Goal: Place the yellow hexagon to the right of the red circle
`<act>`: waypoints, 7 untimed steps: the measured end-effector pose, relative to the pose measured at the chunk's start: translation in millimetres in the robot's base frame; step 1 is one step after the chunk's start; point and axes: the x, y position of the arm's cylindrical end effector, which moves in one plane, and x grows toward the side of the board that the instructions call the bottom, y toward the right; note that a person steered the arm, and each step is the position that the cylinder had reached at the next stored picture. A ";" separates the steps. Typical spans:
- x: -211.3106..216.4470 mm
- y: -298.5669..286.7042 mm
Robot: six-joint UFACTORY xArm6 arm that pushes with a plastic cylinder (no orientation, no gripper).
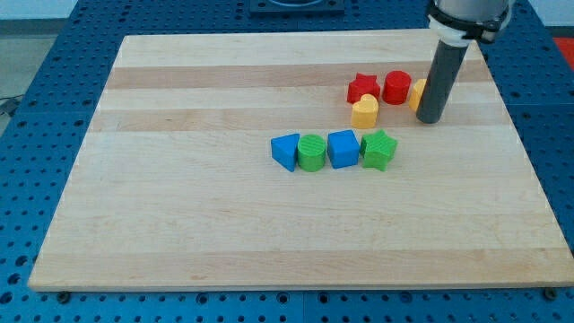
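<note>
The red circle (pixel 396 87) stands near the view's top right of the wooden board (pixel 179 179). The yellow hexagon (pixel 417 93) is just to its right, mostly hidden behind my rod. My tip (pixel 430 119) rests on the board at the hexagon's right side, touching or nearly touching it. A red star (pixel 362 88) lies left of the red circle. A yellow heart (pixel 364 111) lies just below the star.
A row of blocks sits in the middle of the board: a blue triangle (pixel 285 151), a green cylinder (pixel 311 152), a blue cube (pixel 343 148) and a green star (pixel 378 149). The board's right edge is close to my tip.
</note>
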 end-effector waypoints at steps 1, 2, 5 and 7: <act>-1.1 0.0; 2.1 0.0; 0.6 0.0; -8.2 0.0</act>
